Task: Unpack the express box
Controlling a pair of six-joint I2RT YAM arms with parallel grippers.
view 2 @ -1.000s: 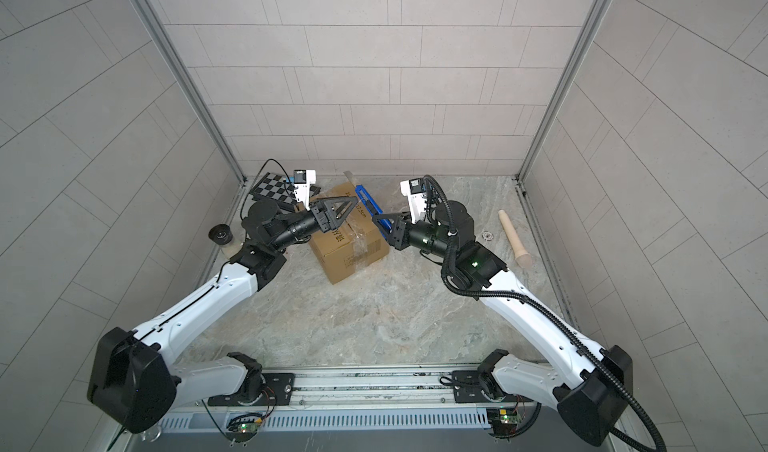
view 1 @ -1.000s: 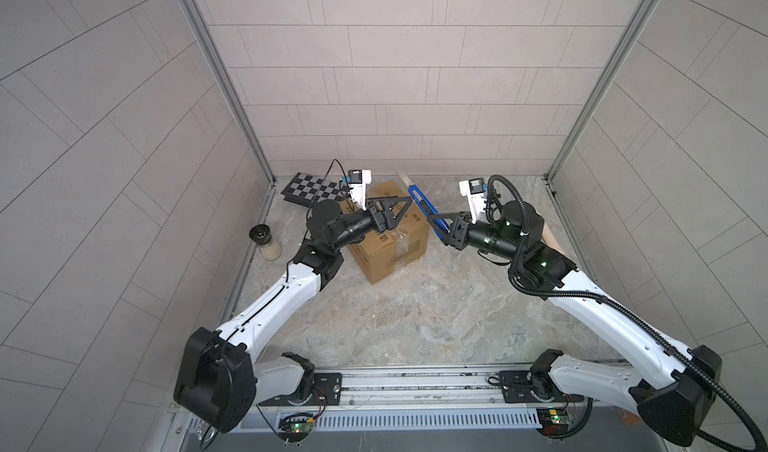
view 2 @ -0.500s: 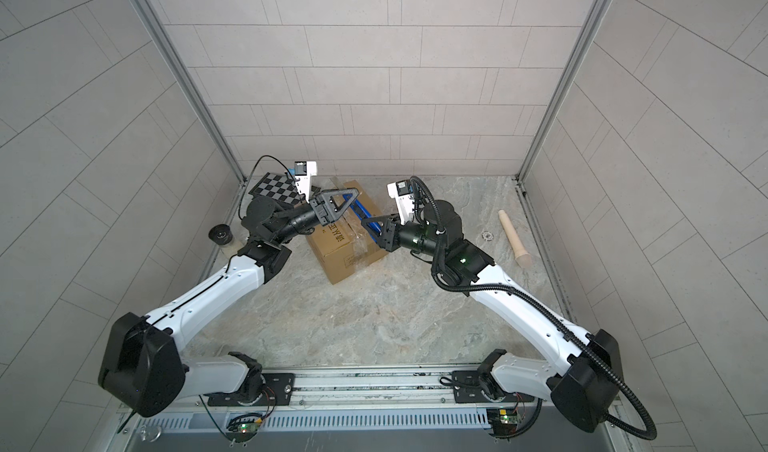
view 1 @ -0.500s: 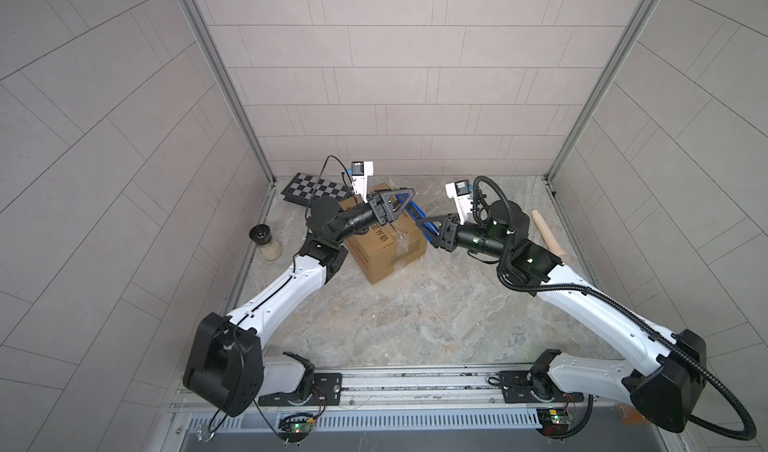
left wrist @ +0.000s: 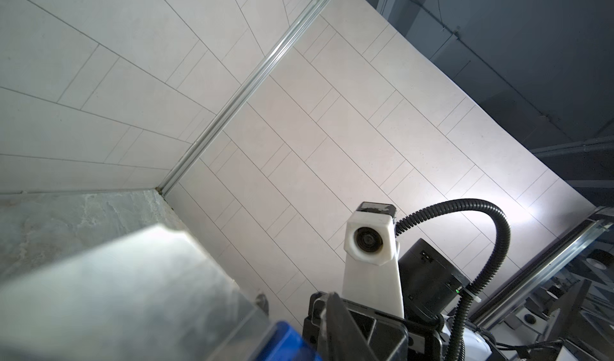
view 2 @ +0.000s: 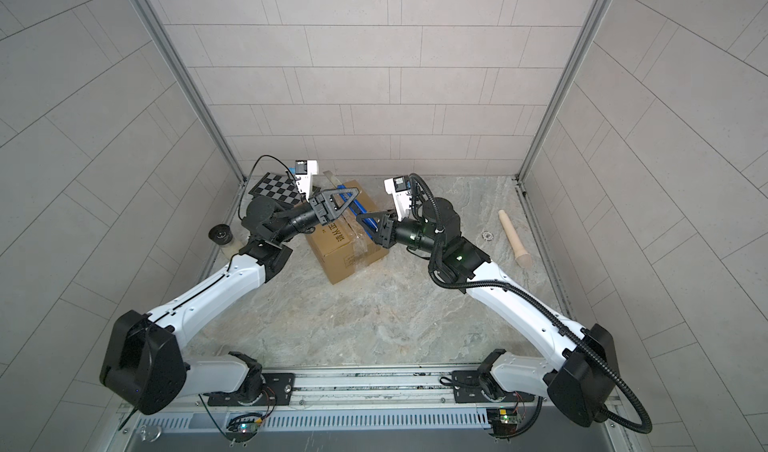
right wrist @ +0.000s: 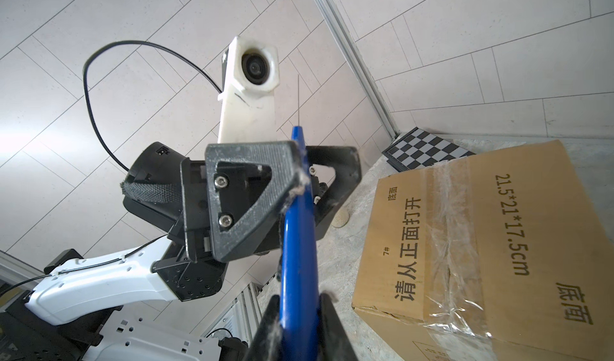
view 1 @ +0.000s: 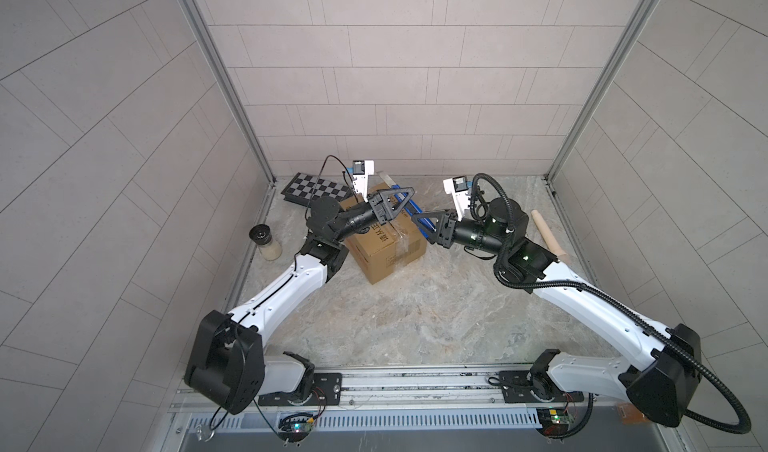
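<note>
The right hand [view 1: 422,227] is clamped on the blue handle of a cutter [right wrist: 297,243]. In the right wrist view its fingers [right wrist: 332,329] pinch the handle from both sides with no gap. Further along the same handle sits the left hand [view 1: 405,198], with the handle between its fingers. The nearer finger [right wrist: 252,151] lies hard against the blue and the far one looks tight against the other side, so both hands grip the one tool. Beyond the left hand the cutter's grey blade [left wrist: 116,293] runs on toward the back wall.

Both hands and the tool hang over the back right part of the express box [view 1: 386,254]. From where I stand I cannot tell whether the cutter touches the cardboard. The box rests on the stone tabletop [view 1: 415,317], turned corner-on to the arm bases. It is closed, with clear tape across its printed upper face.

Behind the box's left corner a checkered board [view 1: 316,188] lies flat by the back wall. Well to the box's left, against the side wall, is a small jar [view 1: 266,242] with a black lid. Well to the box's right, past the right arm, lies a pale wooden pestle [view 1: 548,237].
</note>
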